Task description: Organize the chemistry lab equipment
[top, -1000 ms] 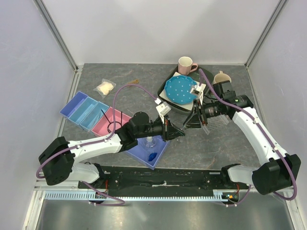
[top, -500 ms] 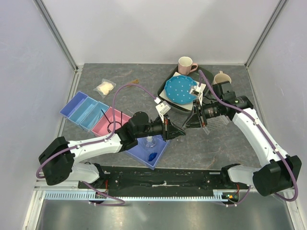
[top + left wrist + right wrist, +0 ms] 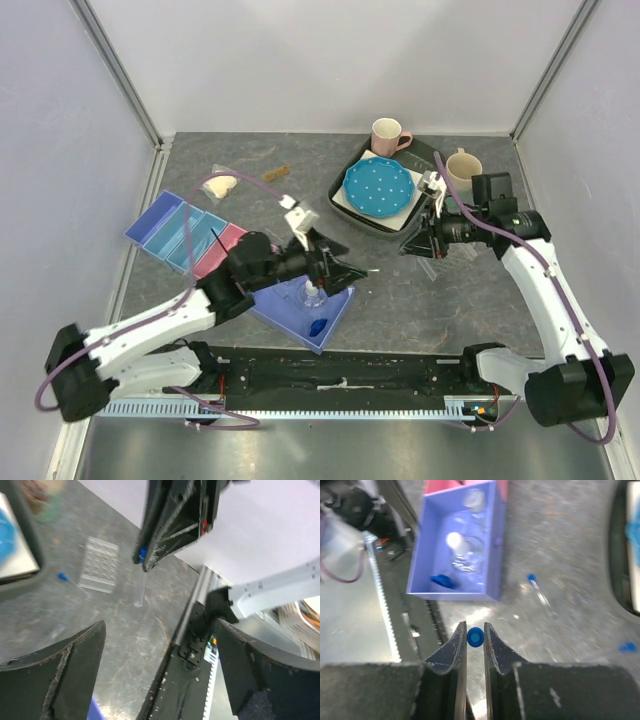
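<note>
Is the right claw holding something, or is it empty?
Holding. The right gripper is shut on a blue-capped tube, its cap pinched between both fingers.

I see a robot test cell: plain white panels [image 3: 330,60] wall the grey counter [image 3: 440,300] on three sides. Aluminium posts [image 3: 118,72] stand at its far corners, a black rail [image 3: 340,368] along its near edge.

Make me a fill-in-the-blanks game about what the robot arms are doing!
The right gripper pinches a tiny blue-capped ___.
The left gripper is wide ___, holding nothing.
The clear little bottle in the tray has a ___ cap.
Missing words: tube; open; white.
</note>
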